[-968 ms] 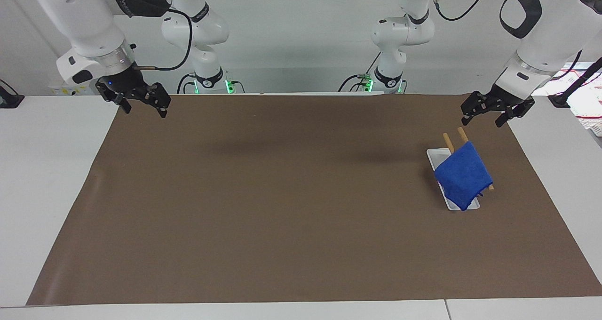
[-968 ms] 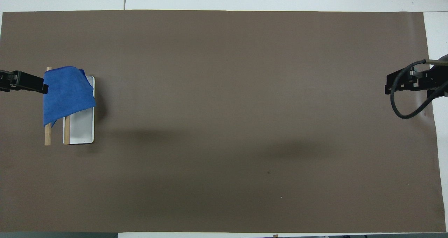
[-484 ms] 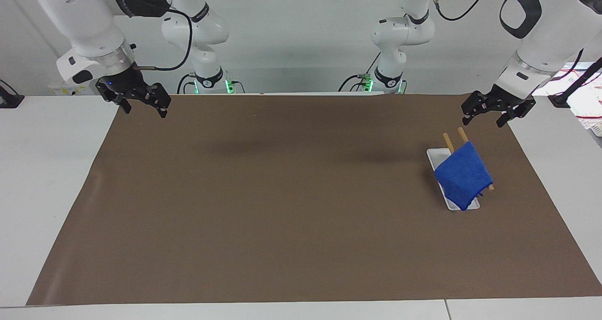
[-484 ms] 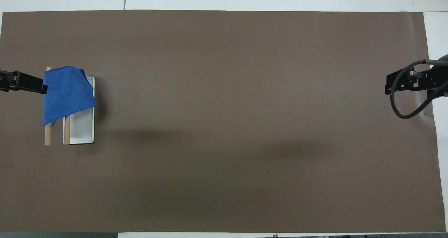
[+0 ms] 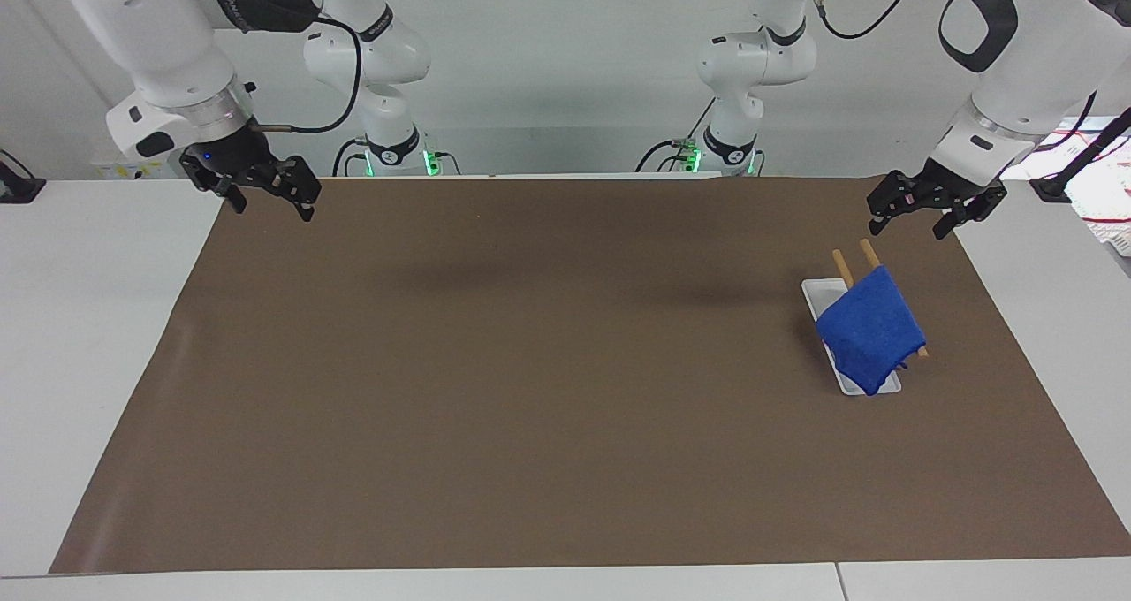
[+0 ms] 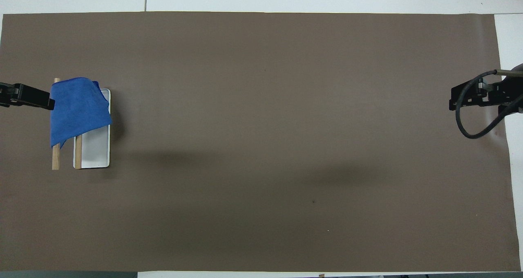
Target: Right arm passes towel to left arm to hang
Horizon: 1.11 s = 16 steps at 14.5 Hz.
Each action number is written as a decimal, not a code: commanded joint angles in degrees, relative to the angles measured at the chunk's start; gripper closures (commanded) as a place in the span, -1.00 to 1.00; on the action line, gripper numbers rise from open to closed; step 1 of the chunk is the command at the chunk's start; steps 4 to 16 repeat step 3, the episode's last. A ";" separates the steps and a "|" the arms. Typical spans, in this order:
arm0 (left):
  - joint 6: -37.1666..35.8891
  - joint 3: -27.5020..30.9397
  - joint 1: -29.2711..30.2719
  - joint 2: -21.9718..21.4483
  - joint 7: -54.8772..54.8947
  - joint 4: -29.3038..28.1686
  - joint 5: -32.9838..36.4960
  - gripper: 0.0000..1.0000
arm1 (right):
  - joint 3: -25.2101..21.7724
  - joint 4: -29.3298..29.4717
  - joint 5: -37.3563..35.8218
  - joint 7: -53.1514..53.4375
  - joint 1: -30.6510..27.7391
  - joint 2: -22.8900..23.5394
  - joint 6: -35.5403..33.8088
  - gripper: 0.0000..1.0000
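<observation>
The towel [image 5: 870, 329] hangs over the wooden rack [image 5: 846, 267] at the frame's right, as a second ago. The left gripper [image 5: 919, 215], spread, has stayed still; the right gripper [image 5: 269, 205], seemingly spread, waits upper left. The task looks finished.
</observation>
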 commanded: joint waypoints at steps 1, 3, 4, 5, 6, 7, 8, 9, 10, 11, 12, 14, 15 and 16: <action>0.86 0.21 0.18 0.07 0.27 0.15 0.70 -1.00 | 0.23 -1.33 -0.29 -1.69 -0.60 -1.23 0.35 -1.00; 0.77 0.21 0.01 -0.02 0.19 0.15 0.70 -1.00 | -0.12 -1.07 0.41 -2.66 -1.04 -1.23 0.26 -1.00; 0.77 0.21 0.01 -0.02 0.19 0.15 0.70 -1.00 | -0.12 -1.07 0.41 -2.66 -1.04 -1.23 0.26 -1.00; 0.77 0.21 0.01 -0.02 0.19 0.15 0.70 -1.00 | -0.12 -1.07 0.41 -2.66 -1.04 -1.23 0.26 -1.00; 0.77 0.21 0.01 -0.02 0.19 0.15 0.70 -1.00 | -0.12 -1.07 0.41 -2.66 -1.04 -1.23 0.26 -1.00; 0.77 0.21 0.01 -0.02 0.19 0.15 0.70 -1.00 | -0.12 -1.07 0.41 -2.66 -1.04 -1.23 0.26 -1.00; 0.77 0.21 0.01 -0.02 0.19 0.15 0.70 -1.00 | -0.12 -1.07 0.41 -2.66 -1.04 -1.23 0.26 -1.00; 0.77 0.21 0.01 -0.02 0.19 0.15 0.70 -1.00 | -0.12 -1.07 0.41 -2.66 -1.04 -1.23 0.26 -1.00; 0.77 0.21 0.01 -0.02 0.19 0.15 0.70 -1.00 | -0.12 -1.07 0.41 -2.66 -1.04 -1.23 0.26 -1.00; 0.77 0.21 0.01 -0.02 0.19 0.15 0.70 -1.00 | -0.12 -1.07 0.41 -2.66 -1.04 -1.23 0.26 -1.00; 0.77 0.21 0.01 -0.02 0.19 0.15 0.70 -1.00 | -0.12 -1.07 0.41 -2.66 -1.04 -1.23 0.26 -1.00; 0.77 0.21 0.01 -0.02 0.19 0.15 0.70 -1.00 | -0.12 -1.07 0.41 -2.66 -1.04 -1.23 0.26 -1.00; 0.77 0.21 0.01 -0.02 0.19 0.15 0.70 -1.00 | -0.12 -1.07 0.41 -2.66 -1.04 -1.23 0.26 -1.00; 0.77 0.21 0.01 -0.02 0.19 0.15 0.70 -1.00 | -0.12 -1.07 0.41 -2.66 -1.04 -1.23 0.26 -1.00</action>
